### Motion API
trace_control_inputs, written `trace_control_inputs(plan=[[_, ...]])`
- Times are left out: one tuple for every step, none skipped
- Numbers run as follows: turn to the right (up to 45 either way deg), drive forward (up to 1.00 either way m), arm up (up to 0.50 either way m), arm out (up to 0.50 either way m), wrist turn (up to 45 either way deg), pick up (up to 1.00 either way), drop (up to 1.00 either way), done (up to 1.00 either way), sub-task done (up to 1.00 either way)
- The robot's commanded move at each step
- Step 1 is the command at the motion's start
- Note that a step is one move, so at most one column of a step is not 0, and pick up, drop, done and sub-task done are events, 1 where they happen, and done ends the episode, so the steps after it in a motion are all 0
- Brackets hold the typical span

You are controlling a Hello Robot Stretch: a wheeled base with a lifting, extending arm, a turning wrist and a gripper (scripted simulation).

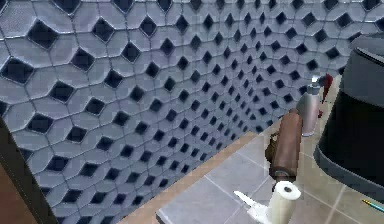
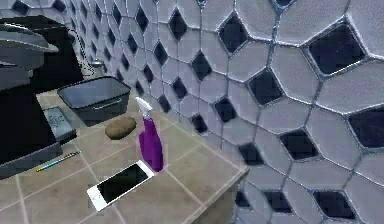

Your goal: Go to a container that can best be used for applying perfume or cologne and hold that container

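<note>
Gripper: whether its fingers are apart, together or on anything cannot be told from these pictures.

Arm side view. A purple spray bottle [image 2: 151,143] with a pale nozzle stands upright on a tan tiled counter [image 2: 190,170], near the middle of the picture and close to the counter's right edge. This is the item that fits the task. A phone [image 2: 122,183] lies flat with its dark screen up, nearer than the bottle and to its left; its far corner comes just beside the bottle's base, and contact cannot be confirmed. A brown rounded lump [image 2: 120,127] lies just left of the bottle and slightly farther back, apart from it. Farther left again, a dark open bin [image 2: 95,98] sits close to the patterned tile wall [image 2: 290,90]. A black appliance [image 2: 25,105] stands at the left edge. A thin pen-like stick [image 2: 58,159] lies on the counter in front of the appliance.

Forward view. The same kind of patterned wall [image 1: 120,90] covers the left and centre. At the right, on tan counter tiles [image 1: 335,190], a grey bottle [image 1: 312,103] with a silvery top stands far back beside the wall. A slender brown upright object [image 1: 285,145] stands nearer, and a white roll [image 1: 285,200] nearer still. A dark appliance [image 1: 355,125] occupies the right edge.
</note>
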Motion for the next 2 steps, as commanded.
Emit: trace_control_inputs(plan=[[0.0, 0.00, 0.50, 0.00, 0.0, 0.00, 0.00, 0.00, 0.00], [0.0, 0.00, 0.38, 0.00, 0.0, 0.00, 0.00, 0.00, 0.00]])
